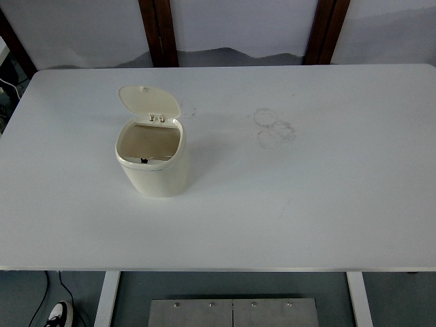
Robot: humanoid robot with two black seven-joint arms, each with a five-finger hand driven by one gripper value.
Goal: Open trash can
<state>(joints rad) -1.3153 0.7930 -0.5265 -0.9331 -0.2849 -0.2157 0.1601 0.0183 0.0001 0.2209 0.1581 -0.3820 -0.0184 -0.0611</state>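
A small cream trash can (pixel 155 170) stands upright on the white table (pixel 306 204), left of centre. Its round lid (pixel 148 103) is flipped up and back on its hinge, so the inside of the can shows. Neither of my hands nor any arm appears in the top view.
Faint ring-shaped marks (pixel 274 127) stain the table right of the can. Two dark wooden posts (pixel 158 30) stand behind the far edge. Below the near edge are the table's white legs (pixel 107 300), a metal plate (pixel 233 312) and a shoe (pixel 60 315) on the floor.
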